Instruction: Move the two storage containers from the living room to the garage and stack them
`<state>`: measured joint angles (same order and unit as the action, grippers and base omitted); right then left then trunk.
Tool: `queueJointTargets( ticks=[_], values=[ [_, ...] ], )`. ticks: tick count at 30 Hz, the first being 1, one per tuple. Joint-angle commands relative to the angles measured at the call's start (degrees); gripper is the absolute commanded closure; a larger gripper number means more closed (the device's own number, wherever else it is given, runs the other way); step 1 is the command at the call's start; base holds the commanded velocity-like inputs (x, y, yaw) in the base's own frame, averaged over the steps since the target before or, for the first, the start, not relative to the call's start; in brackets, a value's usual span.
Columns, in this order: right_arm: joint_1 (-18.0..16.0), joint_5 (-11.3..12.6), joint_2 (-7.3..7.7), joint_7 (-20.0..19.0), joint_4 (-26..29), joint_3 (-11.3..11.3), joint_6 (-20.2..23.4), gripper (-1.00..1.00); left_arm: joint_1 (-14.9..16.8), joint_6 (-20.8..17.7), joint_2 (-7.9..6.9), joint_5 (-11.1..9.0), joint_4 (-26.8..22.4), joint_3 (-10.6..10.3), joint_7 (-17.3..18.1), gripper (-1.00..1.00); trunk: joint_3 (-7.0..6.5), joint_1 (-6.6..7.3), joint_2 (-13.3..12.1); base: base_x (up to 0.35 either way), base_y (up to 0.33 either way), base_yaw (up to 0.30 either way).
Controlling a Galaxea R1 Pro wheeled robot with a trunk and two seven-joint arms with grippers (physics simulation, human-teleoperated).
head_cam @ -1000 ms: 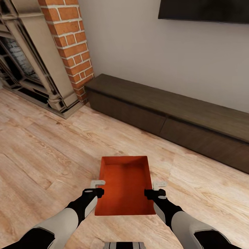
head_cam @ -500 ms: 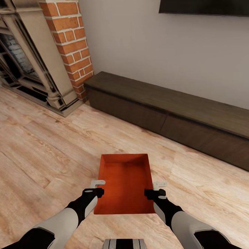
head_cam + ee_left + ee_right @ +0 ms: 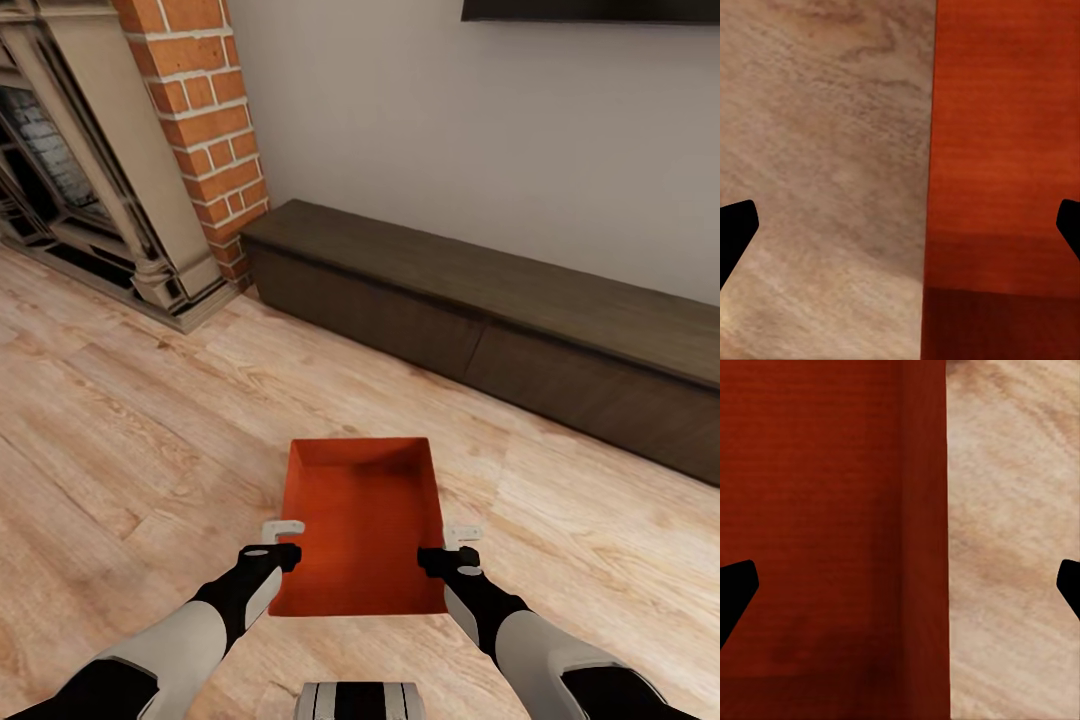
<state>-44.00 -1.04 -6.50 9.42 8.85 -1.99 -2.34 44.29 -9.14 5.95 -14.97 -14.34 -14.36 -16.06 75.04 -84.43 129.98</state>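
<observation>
1. Since half a second ago the whole head view has slid: cabinet, brick column and TV edge sit a little higher in frame, and the container's far rim too. This looks like camera motion; the arms hold the same pose against the bin.
2. Count: one storage container (image 3: 362, 525) in sight, orange-red, open-topped; two grippers; one long low dark-wood cabinet (image 3: 500, 310); one red-brick column (image 3: 205, 130); one fireplace surround (image 3: 90, 190); a sliver of black TV (image 3: 590, 10) at the top edge.
3. Surface: light wood plank floor (image 3: 130, 440). Room: the living room, with a pale wall (image 3: 450, 130) behind the cabinet.
4. Container sits centred between the arms, at 12 o'clock from the robot base. Long axis runs 6 to 12 o'clock, pointing toward the cabinet. Top faces up, inside empty.
5. Left gripper (image 3: 283, 541) straddles the container's 9 o'clock wall; in the left wrist view its fingertips (image 3: 736, 229) stand wide apart, wall edge between them.
6. Right gripper (image 3: 450, 545) straddles the 3 o'clock wall, likewise spread wide in the right wrist view.
7. Whether the bin rests on the planks or is lifted I cannot tell.
</observation>
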Motion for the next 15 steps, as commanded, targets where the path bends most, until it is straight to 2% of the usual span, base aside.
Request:
queueJointTargets(
  ticks=[1,15],
  values=[
    [-0.03,-0.1,0.01,0.28,-0.06,-0.2,-0.12,-1.0,0.01,-0.32,-0.02,-0.5,-0.14,-0.49,-0.38,-1.0,0.04,0.0,0.03,0.0,0.0,0.0],
    [-0.03,-0.1,0.16,0.25,-0.06,-0.2,-0.13,-1.0,0.01,-0.17,-0.05,-0.5,-0.09,-0.49,-0.38,-1.0,0.04,0.0,0.03,0.0,0.0,0.0]
  ],
)
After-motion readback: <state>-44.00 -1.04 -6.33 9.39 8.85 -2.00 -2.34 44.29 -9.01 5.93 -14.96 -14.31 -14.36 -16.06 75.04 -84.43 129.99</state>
